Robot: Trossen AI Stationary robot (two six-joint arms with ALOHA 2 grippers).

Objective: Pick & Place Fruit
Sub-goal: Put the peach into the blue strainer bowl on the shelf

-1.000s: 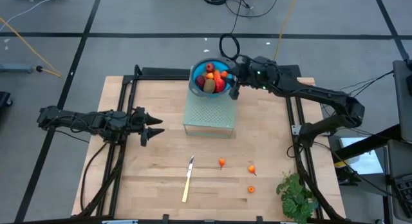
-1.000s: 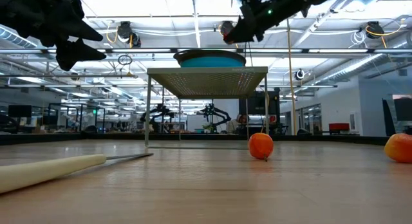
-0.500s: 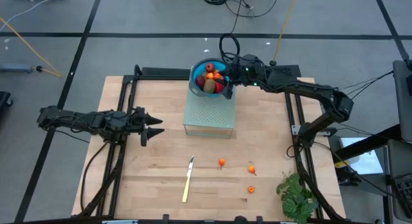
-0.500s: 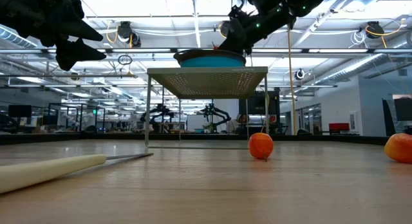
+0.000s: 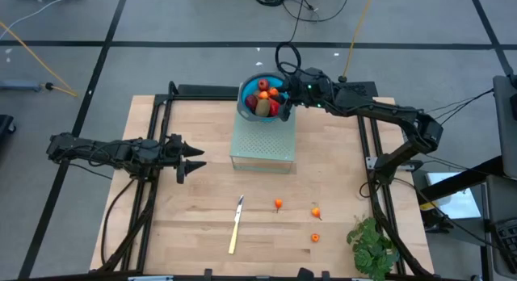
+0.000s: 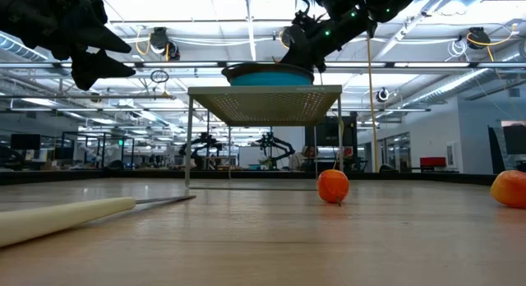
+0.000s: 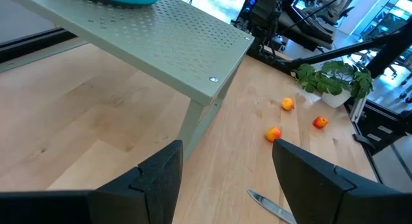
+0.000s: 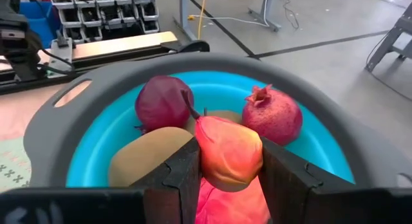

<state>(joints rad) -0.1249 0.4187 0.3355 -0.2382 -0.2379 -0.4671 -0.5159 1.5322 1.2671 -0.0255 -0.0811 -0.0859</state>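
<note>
A blue bowl with a grey rim [image 5: 245, 94] stands on a pale green perforated stand [image 5: 262, 144] at the table's far middle. In the right wrist view it holds a dark red ball [image 8: 161, 102], a pomegranate-like red ball [image 8: 271, 114], an olive-brown kiwi [image 8: 145, 159] and a red-orange oblong fruit [image 8: 228, 150]. My right gripper [image 8: 228, 169] reaches into the bowl from its right side and is shut on that oblong fruit. Three tiny orange fruits [image 5: 278, 204] [image 5: 316, 211] [image 5: 315, 237] lie on the near table. My left gripper [image 5: 194, 162] waits open at the table's left. My right gripper pinches the red-orange oblong fruit by its two flanks [image 8: 206, 163], one dark finger [image 8: 183, 176] on each side. The fingers slant down into the bowl from the table's right. The fruit's stem end points away from the gripper, and its underside sits among the other fruit.
A slim pale-handled knife [image 5: 235, 226] lies on the near middle of the table. A leafy green bunch [image 5: 371, 247] sits at the near right corner. The stand's legs [image 6: 188, 142] leave open room beneath it. Black frame rails run along both table sides.
My right gripper moved a little toward the table's left and down, from beside the bowl's right rim to over the fruit in the bowl, then held still there. The left arm did not move.
</note>
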